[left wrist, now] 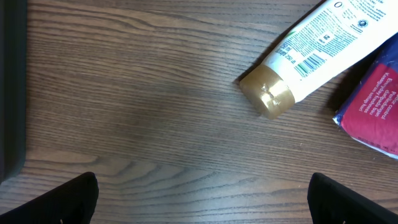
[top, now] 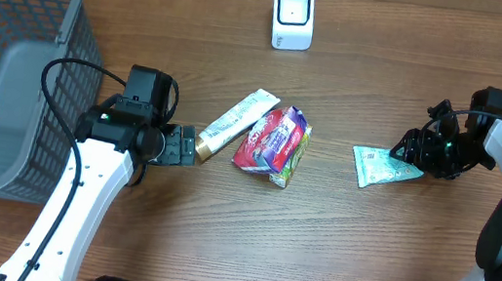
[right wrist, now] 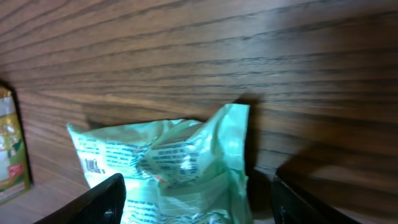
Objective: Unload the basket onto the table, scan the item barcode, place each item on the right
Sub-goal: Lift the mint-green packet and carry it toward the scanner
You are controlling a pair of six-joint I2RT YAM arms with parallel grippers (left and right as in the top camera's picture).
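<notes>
A pale green packet (top: 383, 166) lies on the table at the right, its barcode (right wrist: 92, 165) facing up in the right wrist view. My right gripper (top: 412, 153) sits low over its right end, open. The packet (right wrist: 168, 162) lies between the spread fingers (right wrist: 99, 202), with a gap on the right side. A white tube (top: 237, 119) with a gold cap (left wrist: 267, 93) and a barcode (left wrist: 309, 63) lies mid-table. My left gripper (top: 189, 145) hovers open just left of the cap, only bare wood between its fingertips (left wrist: 68, 202). The white scanner (top: 293, 16) stands at the back centre.
A red and purple pouch (top: 273, 142) lies against the tube, on top of a green-yellow carton (top: 288, 170). A large grey mesh basket (top: 4, 76) fills the left side beside the left arm. Bare wood lies between the pouch and the green packet.
</notes>
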